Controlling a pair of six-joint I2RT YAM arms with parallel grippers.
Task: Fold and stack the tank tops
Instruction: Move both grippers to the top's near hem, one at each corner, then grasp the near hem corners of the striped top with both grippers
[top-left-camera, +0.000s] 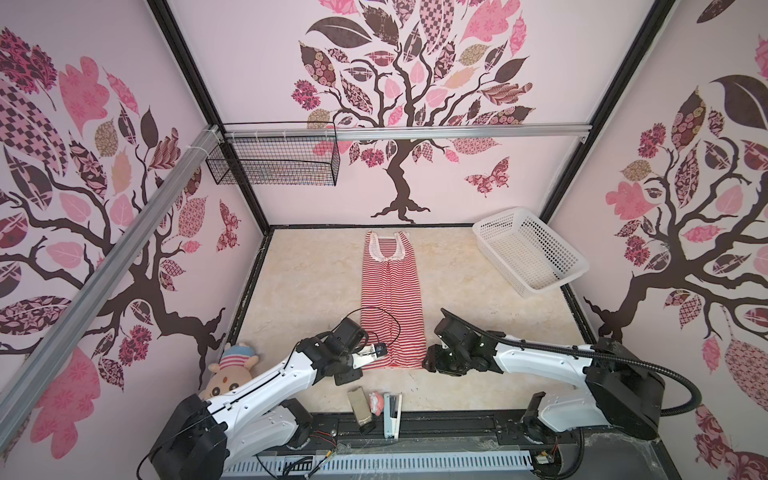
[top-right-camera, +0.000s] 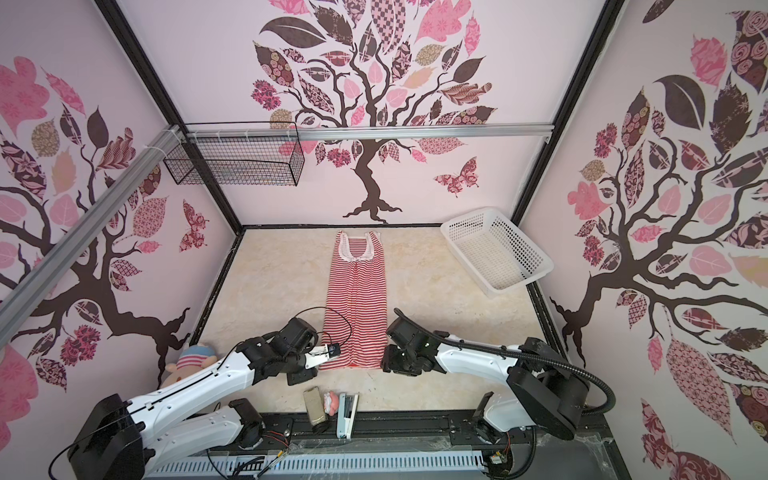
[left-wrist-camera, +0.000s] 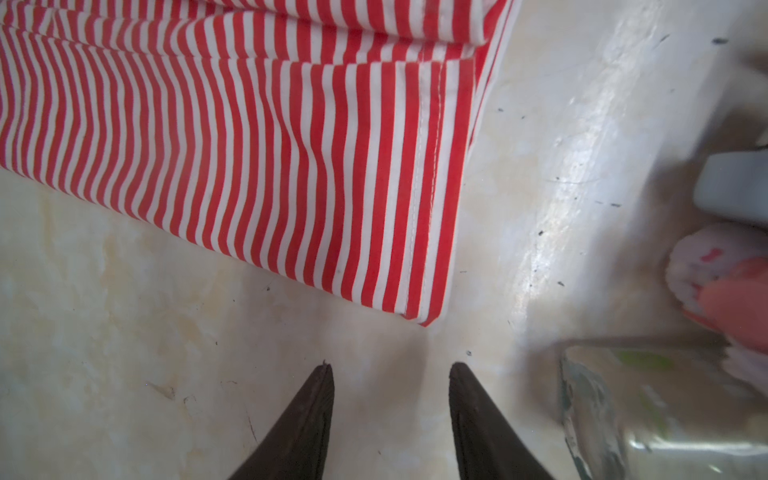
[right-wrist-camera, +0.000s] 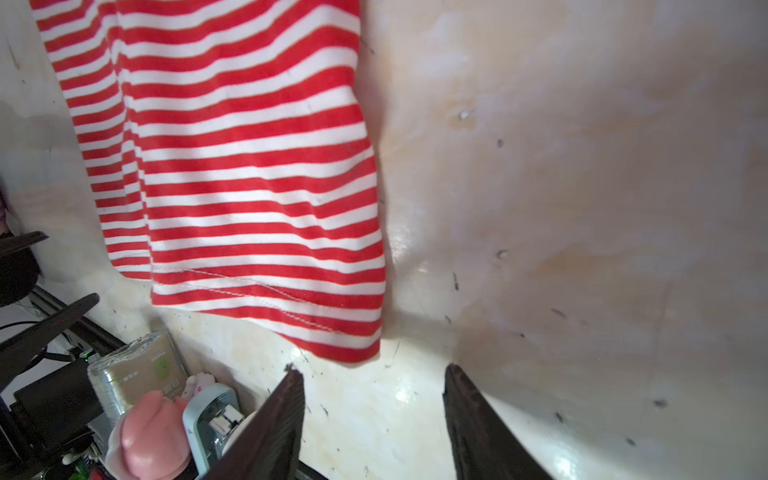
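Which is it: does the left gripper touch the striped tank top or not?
Apart. The left wrist view shows bare table between the open left gripper and the nearest corner of the tank top.

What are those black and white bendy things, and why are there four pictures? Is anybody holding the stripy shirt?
Those are two robot arms, a left arm and a right arm. Each ends in a pincer called a gripper. Two pictures look down from above on the whole table. The other two come from little cameras on the arms' wrists. On the table lies a red-and-white striped tank top, folded into a long strip. A white basket sits at the far right, a plush doll by the left arm. The left gripper and the right gripper are both open, just off the top's near corners. Nothing is held.
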